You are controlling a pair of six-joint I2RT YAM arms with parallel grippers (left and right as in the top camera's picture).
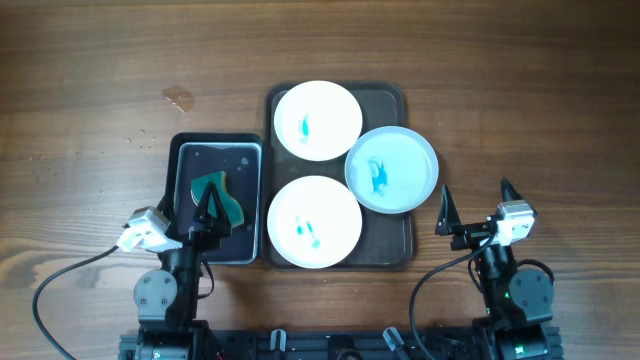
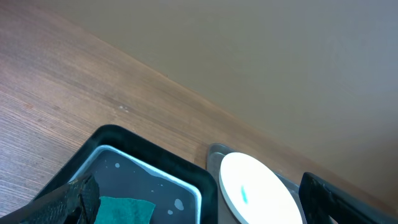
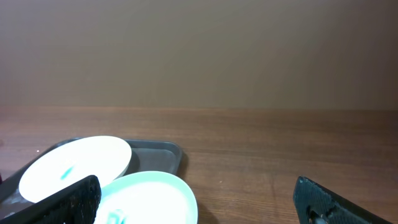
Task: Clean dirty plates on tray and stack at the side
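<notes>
Brown wood-grain tabletop (image 1: pixel 90 60) fills the overhead view edge to edge, with the grain running 9 to 3 o'clock. Tone is warm with darker streaks. A small pale glossy smudge (image 1: pixel 180 98) sits on the wood toward 10 o'clock. In both wrist views a plain matte grey-beige wall (image 3: pixel 199 50) rises behind the table's far edge, uniform in colour. Light is soft and even, and shadows on the wood are faint and short.

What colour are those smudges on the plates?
Blue-green. The smudges mark all three plates, and they show clearest in the overhead view.
</notes>
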